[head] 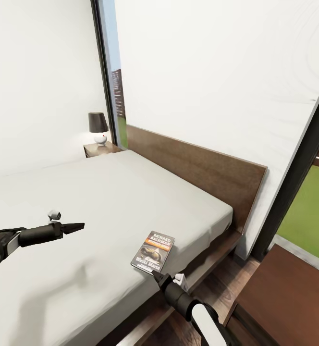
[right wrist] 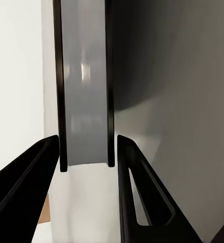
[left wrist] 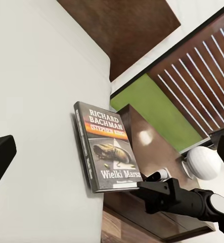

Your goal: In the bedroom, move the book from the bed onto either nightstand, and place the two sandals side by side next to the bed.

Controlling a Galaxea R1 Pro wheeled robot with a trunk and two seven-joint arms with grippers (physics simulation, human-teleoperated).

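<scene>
The book (head: pixel 153 251), dark with an orange band, is held just above the grey mattress of the bed (head: pixel 92 192), close to its near edge. My right gripper (head: pixel 156 275) reaches in from below that edge. Seen edge-on, the book (right wrist: pixel 84 101) sits between the two fingers (right wrist: pixel 36 172), which press on its covers. My left gripper (head: pixel 77 226) hovers open above the mattress, left of the book (left wrist: pixel 107 147) and pointing at it, with one finger (left wrist: pixel 0 157) at the frame's side. A nightstand (head: pixel 101 149) stands beyond the bed's far side. The sandals are out of view.
A dark-shaded lamp (head: pixel 98 126) stands on the far nightstand. A small white gadget (head: pixel 55 215) is mounted on my left arm. A reddish-brown cabinet top (head: pixel 294 298) sits at the near right, beside a black-framed window (head: pixel 303 158). The headboard (head: pixel 202 168) backs onto the white wall.
</scene>
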